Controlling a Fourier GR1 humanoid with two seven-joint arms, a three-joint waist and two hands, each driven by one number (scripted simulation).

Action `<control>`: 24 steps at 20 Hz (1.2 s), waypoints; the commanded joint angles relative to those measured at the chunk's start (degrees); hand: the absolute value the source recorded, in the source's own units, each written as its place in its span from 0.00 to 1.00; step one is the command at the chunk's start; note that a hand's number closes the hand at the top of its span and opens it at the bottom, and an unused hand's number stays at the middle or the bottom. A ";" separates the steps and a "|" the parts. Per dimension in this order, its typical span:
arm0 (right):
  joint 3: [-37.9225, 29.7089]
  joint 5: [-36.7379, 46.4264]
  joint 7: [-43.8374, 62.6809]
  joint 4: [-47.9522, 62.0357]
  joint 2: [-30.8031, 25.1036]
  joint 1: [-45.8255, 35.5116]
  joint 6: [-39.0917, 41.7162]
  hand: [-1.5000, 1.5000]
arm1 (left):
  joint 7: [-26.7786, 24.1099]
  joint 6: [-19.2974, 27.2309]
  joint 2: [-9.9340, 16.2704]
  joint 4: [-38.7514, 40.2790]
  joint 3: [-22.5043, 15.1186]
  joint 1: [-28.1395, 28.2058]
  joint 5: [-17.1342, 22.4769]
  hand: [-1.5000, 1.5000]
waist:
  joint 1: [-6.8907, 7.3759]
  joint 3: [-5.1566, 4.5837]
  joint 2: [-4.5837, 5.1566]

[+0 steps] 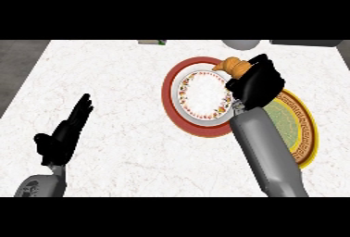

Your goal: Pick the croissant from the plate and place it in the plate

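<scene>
Right forearm: nearest to us, it is coming up from the lower edge of the head view and crossing over the inner side of the green plate.
Croissant: we are holding it in our right hand, whose fingers are curling round it; most of its golden-brown body is poking out up and to the left of the hand.
Croissant's place: it is sitting at the far right rim of the red plate, and we cannot tell whether it is lifted off or touching the rim.
Croissant's look: small, glossy, orange-brown, with ridged folds; only its right end is being hidden by the fingers, so we are not judging its full long axis.
Deciding relation: the hand is already on the croissant, so we judge the coming move is turning on where the other plate lies, and that one is lying nearer us and to the right, just beside the red plate.
White plate: it is resting inside the red plate, with a flowered border.
Left hand: it is resting spread and straight-fingered at the left of the view, well apart from both plates; the right is clearly the nearer one.
Tabletop: pale marble, carrying everything.
</scene>
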 commanded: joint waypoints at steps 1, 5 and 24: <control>-5.21 2.16 14.20 2.14 0.35 -4.66 -5.51 1.00 | 0.82 -0.61 0.57 0.53 0.08 -1.67 -0.02 0.50 | 0.10 0.14 0.49; -9.24 0.97 14.19 4.97 0.35 -4.19 -6.11 0.00 | -0.36 -0.49 -0.21 -0.51 -0.75 -0.03 -0.43 0.50 | 1.25 0.16 0.49; -11.42 4.02 11.29 -11.89 0.37 6.06 -32.46 0.00 | 0.13 0.32 -0.17 0.18 0.27 0.86 -0.47 0.50 | -1.09 0.30 -1.28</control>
